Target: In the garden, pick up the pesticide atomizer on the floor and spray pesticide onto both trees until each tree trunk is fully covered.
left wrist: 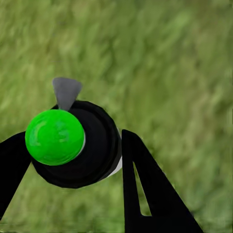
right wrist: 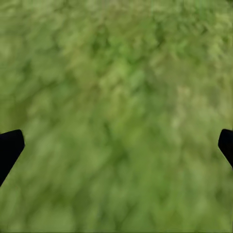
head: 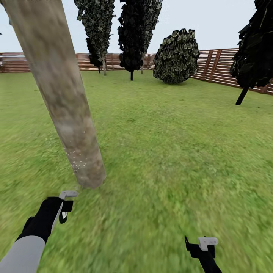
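Observation:
A thick mottled beige-grey tree trunk [head: 60, 94] rises from the grass floor [head: 170, 159] at the left, leaning out of the top of the head view. Fine white specks dot its lower part [head: 76, 163]. Just in front of its base, my left gripper [head: 63, 207] is shut on the pesticide atomizer [head: 67, 195], whose grey nozzle points toward the trunk. The left wrist view shows the atomizer [left wrist: 92, 150] as a black body with a bright green cap [left wrist: 54, 137] and grey nozzle, held between the black fingers [left wrist: 145, 189]. My right gripper [head: 201, 244] hangs open over grass, its fingertips [right wrist: 9, 145] wide apart.
A brown slatted fence [head: 212, 64] bounds the lawn at the back and right. Dark narrow conifers [head: 136, 34] and a round shrub [head: 176, 57] stand near it. Another dark tree [head: 254, 53] leans at the right. Open grass spreads to the right of the trunk.

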Robot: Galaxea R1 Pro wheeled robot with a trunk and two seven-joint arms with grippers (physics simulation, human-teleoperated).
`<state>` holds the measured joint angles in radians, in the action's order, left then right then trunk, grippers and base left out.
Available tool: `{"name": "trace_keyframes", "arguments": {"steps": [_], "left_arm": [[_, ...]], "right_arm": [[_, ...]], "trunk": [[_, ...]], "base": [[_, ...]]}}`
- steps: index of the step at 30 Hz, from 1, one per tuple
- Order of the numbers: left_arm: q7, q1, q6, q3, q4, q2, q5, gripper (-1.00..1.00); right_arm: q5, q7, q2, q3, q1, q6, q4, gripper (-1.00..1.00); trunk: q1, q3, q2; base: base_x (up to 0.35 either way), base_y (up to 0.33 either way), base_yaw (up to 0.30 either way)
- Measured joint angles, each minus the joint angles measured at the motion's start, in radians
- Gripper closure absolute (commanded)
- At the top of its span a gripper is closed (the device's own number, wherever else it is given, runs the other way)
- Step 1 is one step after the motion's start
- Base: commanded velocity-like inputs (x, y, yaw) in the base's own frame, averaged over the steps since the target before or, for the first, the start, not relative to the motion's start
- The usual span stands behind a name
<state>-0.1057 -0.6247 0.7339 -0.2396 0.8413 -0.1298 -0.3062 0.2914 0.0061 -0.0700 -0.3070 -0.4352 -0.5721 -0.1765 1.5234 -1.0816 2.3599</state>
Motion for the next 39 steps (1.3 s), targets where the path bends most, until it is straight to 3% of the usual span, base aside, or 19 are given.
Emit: {"name": "trace_keyframes", "arguments": {"steps": [4, 6, 9, 12, 15, 26, 30, 36, 39], "left_arm": [[0.004, 0.008, -0.157, -0.002, -0.110, 0.001, -0.003, 1.00], [0.005, 0.010, -0.182, -0.003, -0.131, 0.002, -0.002, 1.00], [0.009, 0.011, -0.194, -0.004, -0.141, 0.004, -0.001, 1.00], [0.079, 0.011, -0.197, -0.003, -0.141, 0.035, -0.004, 1.00], [0.125, 0.011, -0.196, -0.003, -0.142, 0.042, 0.000, 1.00], [0.124, 0.011, -0.192, -0.006, -0.142, 0.042, 0.007, 1.00], [0.124, 0.011, -0.194, -0.005, -0.143, 0.043, 0.074, 1.00], [0.124, 0.011, -0.196, 0.003, -0.215, 0.052, 0.083, 1.00], [0.127, 0.011, -0.198, 0.004, -0.221, 0.069, 0.081, 1.00]], "right_arm": [[0.000, 0.000, -0.001, 0.000, 0.000, 0.000, 0.000, -1.00], [0.000, 0.000, -0.001, 0.000, 0.000, 0.000, 0.000, -1.00], [0.000, 0.000, -0.001, 0.000, 0.000, 0.000, 0.000, -1.00], [0.000, 0.000, 0.000, 0.000, 0.000, 0.000, -0.001, -1.00], [0.000, 0.000, -0.001, 0.000, 0.000, 0.000, -0.001, -1.00], [-0.001, 0.000, -0.001, 0.000, 0.000, 0.000, -0.001, -1.00], [-0.001, 0.000, 0.001, 0.000, 0.000, 0.000, -0.001, -1.00], [-0.001, 0.000, 0.001, 0.000, 0.000, 0.000, -0.001, -1.00], [0.000, 0.000, 0.001, 0.000, 0.000, 0.000, -0.001, -1.00]], "trunk": [[0.000, 0.000, 0.000], [0.000, 0.000, 0.000], [0.000, 0.000, 0.000], [0.000, 0.000, 0.000], [0.000, 0.000, 0.000], [0.000, 0.000, 0.000], [0.000, 0.000, 0.000], [0.000, 0.000, 0.000], [0.000, 0.000, 0.000]], "base": [[0.000, -0.001, 0.209], [0.000, 0.000, 0.050], [0.170, -0.120, 0.007], [0.235, -0.170, 0.000], [0.236, -0.173, 0.000], [0.272, -0.146, 0.011], [0.175, -0.147, 0.236], [-0.015, -0.033, 0.275], [-0.001, -0.001, 0.277]]}}
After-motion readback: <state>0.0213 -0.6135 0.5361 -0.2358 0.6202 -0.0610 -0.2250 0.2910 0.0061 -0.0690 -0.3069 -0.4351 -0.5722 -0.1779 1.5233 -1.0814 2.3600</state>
